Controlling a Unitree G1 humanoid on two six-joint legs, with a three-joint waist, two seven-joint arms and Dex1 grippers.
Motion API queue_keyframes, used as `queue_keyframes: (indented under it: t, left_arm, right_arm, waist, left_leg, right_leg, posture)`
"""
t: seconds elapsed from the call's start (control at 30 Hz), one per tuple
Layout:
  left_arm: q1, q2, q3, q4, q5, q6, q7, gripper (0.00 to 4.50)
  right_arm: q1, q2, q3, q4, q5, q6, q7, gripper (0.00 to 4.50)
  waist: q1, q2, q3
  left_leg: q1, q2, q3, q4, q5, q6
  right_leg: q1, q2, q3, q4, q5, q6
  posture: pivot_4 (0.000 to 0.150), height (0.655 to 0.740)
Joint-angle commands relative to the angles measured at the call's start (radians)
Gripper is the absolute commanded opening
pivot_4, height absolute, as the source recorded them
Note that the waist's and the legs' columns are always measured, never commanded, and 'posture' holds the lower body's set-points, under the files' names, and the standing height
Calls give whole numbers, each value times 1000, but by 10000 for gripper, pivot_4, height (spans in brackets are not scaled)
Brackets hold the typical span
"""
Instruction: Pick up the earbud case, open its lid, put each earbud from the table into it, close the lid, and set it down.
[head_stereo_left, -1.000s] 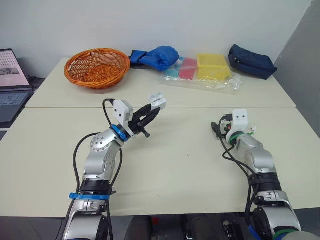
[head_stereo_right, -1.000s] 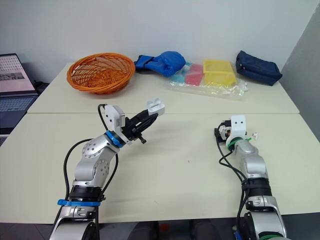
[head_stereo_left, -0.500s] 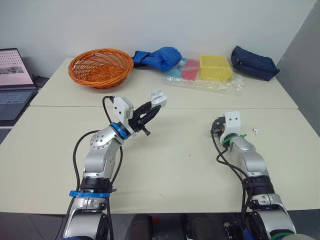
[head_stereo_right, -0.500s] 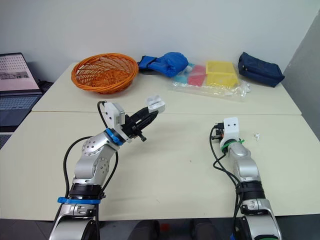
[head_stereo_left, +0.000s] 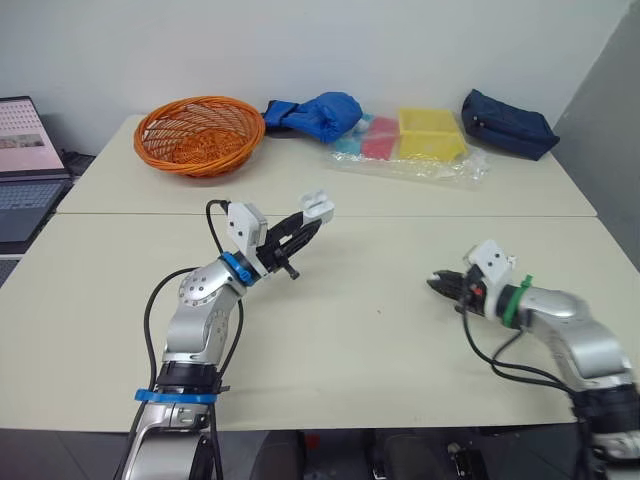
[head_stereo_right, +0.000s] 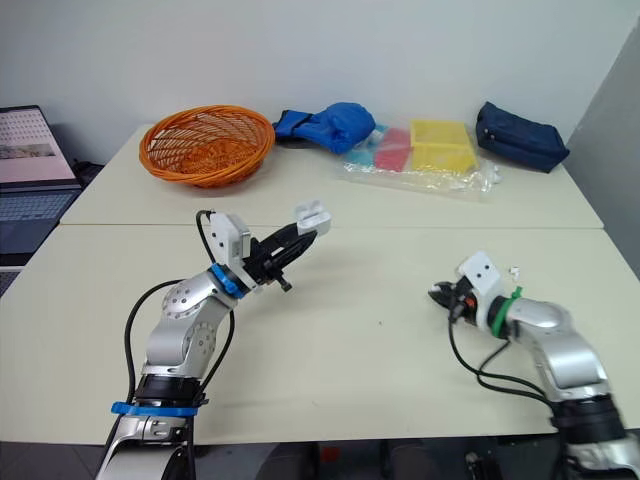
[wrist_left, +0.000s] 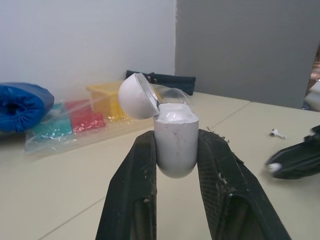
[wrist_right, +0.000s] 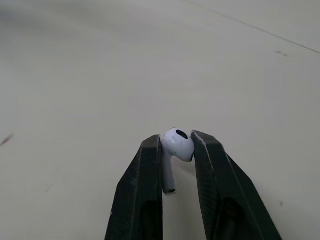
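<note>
White open-lidded earbud case (wrist_left: 175, 145) is clamped in the raised left claw (head_stereo_left: 312, 222); right claw (head_stereo_left: 436, 282) pinches an earbud (wrist_right: 178, 144).

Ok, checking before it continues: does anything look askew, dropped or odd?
Nothing stands out. The left hand grips the small white plastic earbud case, lid open; the right hand pinches one white earbud; a second earbud lies on the cream table.

basket (head_stereo_left: 197, 133) upper left, bundle (head_stereo_left: 312, 113) then bagged boxes (head_stereo_left: 425, 135) upper centre, pouch (head_stereo_left: 503, 122) upper right, earbud case (head_stereo_left: 317, 205) in left end effector (head_stereo_left: 310, 224) mid-frame, earbud (wrist_right: 177, 142) in right end effector (head_stereo_right: 436, 294) lower right
</note>
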Motion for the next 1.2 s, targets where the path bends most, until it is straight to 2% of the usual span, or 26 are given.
queue_keyframes:
  t: [0.03, 0.13, 0.37, 0.53, 0.63, 0.83, 1.03, 1.2]
  left_arm:
    - [0, -1, -3, -47, -15, -14, -8, 7691]
    - [13, -5, -3, -50, -19, -17, -6, 7691]
    - [60, -22, -16, -91, -24, -9, 9, 7691]
    - [68, -21, -19, -103, -25, 1, 9, 7691]
    - [76, -24, -21, -120, -26, 12, 16, 7691]
    - [94, -26, -23, -144, -26, 20, 30, 7691]
    - [97, -24, -11, -142, -23, 15, 43, 7691]
    - [98, -30, -17, -129, -20, 3, 47, 7691]
  right_arm:
    - [69, -120, -9, -82, 47, 4, 163, 5285]
    - [110, -183, -11, -29, 22, -45, 215, 5285]
    - [102, -158, 23, 164, -68, -230, 228, 5285]
    - [122, -184, 24, 231, -104, -283, 246, 21970]
    - [132, -202, 7, 213, -105, -249, 225, 32606]
    - [158, -210, -50, 30, -5, -13, 176, 32606]
    - [168, -163, -132, -133, 63, 242, 26, 32606]
    - [193, -104, -139, -173, 28, 323, -102, 32606]
  waist:
    - [0, 0, 0]
    - [-3, 0, 0]
    - [-4, -1, 0]
    - [-2, -1, 0]
    - [0, -1, 0]
    - [4, -1, 0]
    - [2, -1, 0]
    - [2, -1, 0]
  left_leg:
    - [0, 0, 0, 0, 0, 0]
    - [3, 0, 0, 1, 0, 0]
    - [3, 0, 2, 2, 0, 1]
    - [5, -1, 1, 2, 0, 0]
    - [9, 0, 1, 1, 0, 0]
    - [9, -1, 0, 1, 0, 0]
    - [9, 0, 0, 1, 0, 0]
    - [9, 0, 0, 1, 0, 0]
  right_leg:
    - [0, 0, 0, 0, 0, 0]
    - [1, 0, 0, 1, 1, 0]
    - [2, 1, 2, 1, 2, 0]
    - [5, 0, 1, 0, 2, 0]
    - [9, 0, 1, -1, 2, 0]
    - [10, -1, 0, -3, 1, 0]
    - [10, -1, 0, -3, 1, 0]
    - [10, -1, 0, -4, 1, 0]
  posture:
    - [1500, 7400]
    - [1500, 7400]
    - [1500, 7400]
    - [1500, 7400]
    - [1500, 7400]
    - [1500, 7400]
    - [1500, 7400]
    - [1500, 7400]
